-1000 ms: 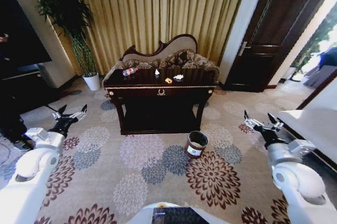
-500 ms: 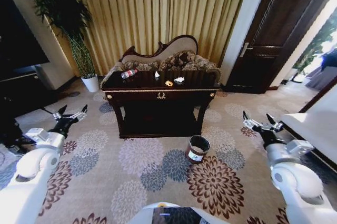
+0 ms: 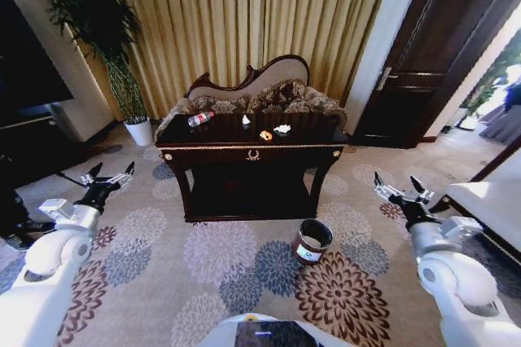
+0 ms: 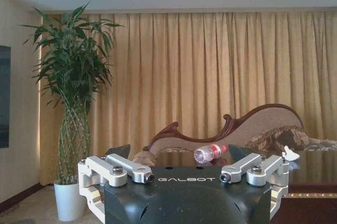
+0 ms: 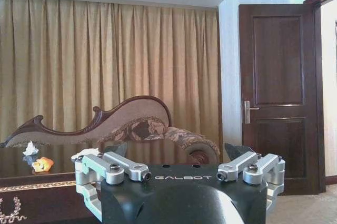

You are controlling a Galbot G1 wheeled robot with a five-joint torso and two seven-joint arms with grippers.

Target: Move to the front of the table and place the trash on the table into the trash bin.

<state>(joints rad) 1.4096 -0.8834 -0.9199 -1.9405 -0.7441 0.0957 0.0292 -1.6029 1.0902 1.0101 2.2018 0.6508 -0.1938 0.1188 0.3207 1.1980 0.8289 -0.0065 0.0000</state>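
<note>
We face the surface, both tools, left and right, spread apart, holding nothing. The bottle looks light and slippery: take its middle. The bin sits on the carpet.

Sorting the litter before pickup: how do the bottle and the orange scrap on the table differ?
The bottle is clear with a red label; the scrap is orange-yellow. The bottle is long and lies on its side; the scrap is a small lump. The bottle sits at the table's far left corner, the scrap nearer the middle. Both rest on the tabletop, untouched.
</note>
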